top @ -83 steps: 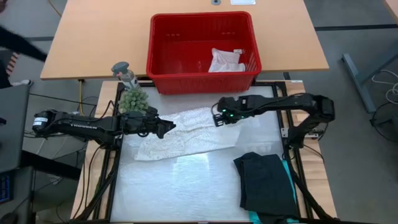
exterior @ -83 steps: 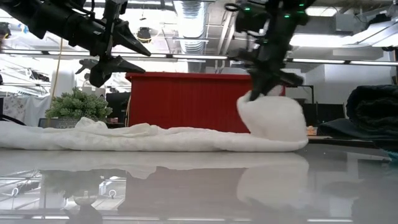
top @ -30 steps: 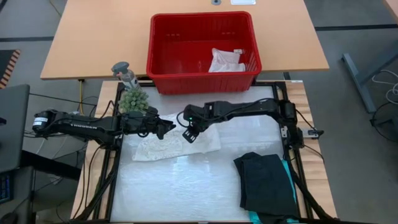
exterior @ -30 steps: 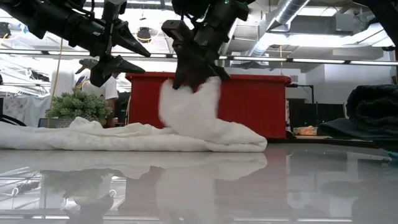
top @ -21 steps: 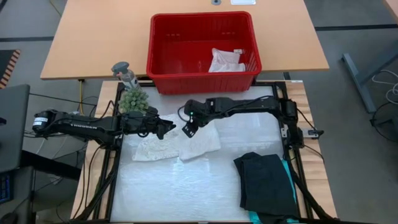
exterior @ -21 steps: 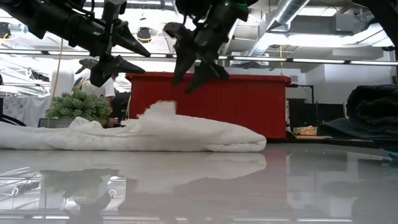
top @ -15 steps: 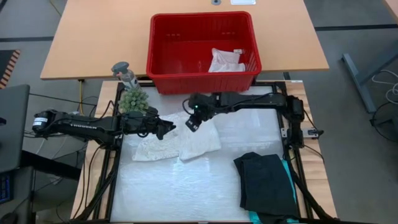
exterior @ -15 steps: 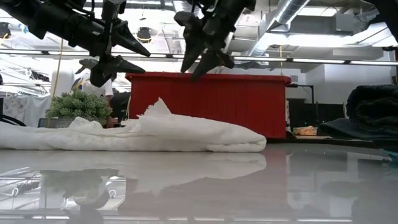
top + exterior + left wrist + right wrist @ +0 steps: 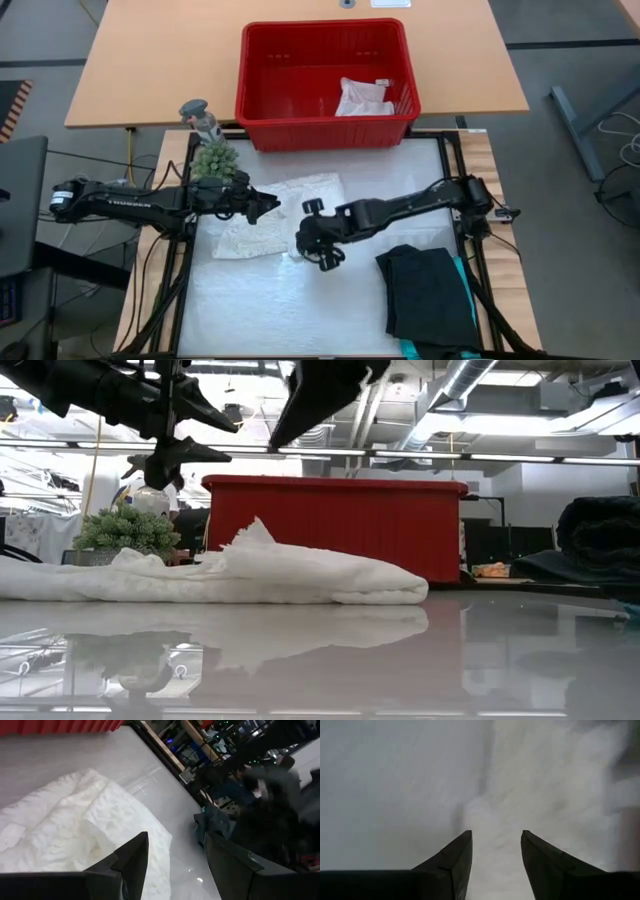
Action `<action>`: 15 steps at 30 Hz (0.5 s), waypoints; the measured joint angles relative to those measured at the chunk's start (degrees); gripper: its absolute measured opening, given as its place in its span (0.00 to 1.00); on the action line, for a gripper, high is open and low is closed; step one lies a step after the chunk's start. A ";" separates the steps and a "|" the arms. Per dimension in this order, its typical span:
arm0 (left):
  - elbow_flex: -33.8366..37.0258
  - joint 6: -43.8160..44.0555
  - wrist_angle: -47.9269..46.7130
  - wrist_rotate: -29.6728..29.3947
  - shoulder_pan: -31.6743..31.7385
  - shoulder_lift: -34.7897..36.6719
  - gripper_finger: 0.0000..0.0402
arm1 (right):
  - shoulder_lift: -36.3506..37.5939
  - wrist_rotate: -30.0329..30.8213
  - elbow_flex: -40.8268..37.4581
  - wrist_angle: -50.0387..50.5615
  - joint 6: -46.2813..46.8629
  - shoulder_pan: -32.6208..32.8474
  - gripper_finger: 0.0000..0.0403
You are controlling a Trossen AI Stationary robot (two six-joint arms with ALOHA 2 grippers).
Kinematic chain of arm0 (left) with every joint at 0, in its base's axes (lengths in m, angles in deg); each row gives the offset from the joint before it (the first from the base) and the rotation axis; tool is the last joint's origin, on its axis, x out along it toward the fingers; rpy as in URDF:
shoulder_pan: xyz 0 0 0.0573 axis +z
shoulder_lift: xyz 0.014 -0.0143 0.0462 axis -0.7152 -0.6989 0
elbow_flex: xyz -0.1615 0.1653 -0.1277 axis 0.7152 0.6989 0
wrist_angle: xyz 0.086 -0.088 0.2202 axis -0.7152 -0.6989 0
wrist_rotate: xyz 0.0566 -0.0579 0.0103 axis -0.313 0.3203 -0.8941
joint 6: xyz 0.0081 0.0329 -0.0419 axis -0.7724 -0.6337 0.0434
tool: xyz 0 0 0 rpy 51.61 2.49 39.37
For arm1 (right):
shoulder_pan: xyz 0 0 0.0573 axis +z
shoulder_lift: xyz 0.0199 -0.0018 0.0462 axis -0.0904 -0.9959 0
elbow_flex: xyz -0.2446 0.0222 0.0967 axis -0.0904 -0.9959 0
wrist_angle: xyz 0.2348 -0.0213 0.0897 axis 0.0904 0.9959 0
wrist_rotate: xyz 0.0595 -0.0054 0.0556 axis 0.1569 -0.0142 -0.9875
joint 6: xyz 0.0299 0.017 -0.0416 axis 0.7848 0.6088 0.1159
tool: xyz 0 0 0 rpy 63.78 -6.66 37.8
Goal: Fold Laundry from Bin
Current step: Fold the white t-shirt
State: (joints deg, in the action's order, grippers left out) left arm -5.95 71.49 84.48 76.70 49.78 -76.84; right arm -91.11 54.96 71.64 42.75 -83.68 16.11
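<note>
Looking at your right gripper [image 9: 322,243], it hangs open and empty over the near right corner of the white lacy top [image 9: 283,214], so it's your closer arm. That top lies half-folded mid-table, long axis left to right, rumpled. Your left gripper [image 9: 266,204] hovers open at its left side.

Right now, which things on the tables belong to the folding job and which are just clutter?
Job: white lacy top; small white cloth in the red bin; black garment over a teal one.
Clutter: potted plant; spray bottle.
</note>
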 joint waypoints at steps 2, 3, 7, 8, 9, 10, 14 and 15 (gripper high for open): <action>0.00 0.26 0.00 0.45 0.00 0.02 0.45 | -1.13 -3.43 -0.36 1.56 2.45 -0.19 0.49; 0.00 0.30 -0.03 0.55 0.00 0.02 0.45 | -1.92 -5.04 -0.37 0.88 3.42 -0.42 0.51; 0.00 0.84 -0.32 1.06 -0.02 0.30 0.45 | -3.79 -5.81 -0.16 -0.48 4.62 -0.16 0.60; 0.00 0.88 -0.56 1.07 0.00 0.51 0.45 | -4.50 -5.78 0.06 -1.50 4.69 0.24 0.62; 0.01 0.90 -0.87 1.06 -0.01 0.63 0.45 | -5.42 -5.70 -0.03 -1.58 4.71 0.58 0.64; 0.02 0.91 -0.89 1.06 0.00 0.72 0.45 | -6.93 -5.74 -0.08 -1.59 4.91 0.89 0.65; 0.05 0.94 -1.53 1.08 0.00 1.11 0.45 | -10.66 -4.70 -0.33 -1.85 7.39 2.53 0.67; 0.02 0.87 -1.46 1.09 0.00 1.13 0.45 | -11.03 -3.37 -0.23 -1.86 7.93 2.86 0.67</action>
State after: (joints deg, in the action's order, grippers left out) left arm -5.93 72.36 83.02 77.79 49.78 -75.72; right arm -102.15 51.58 71.41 40.89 -75.75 18.98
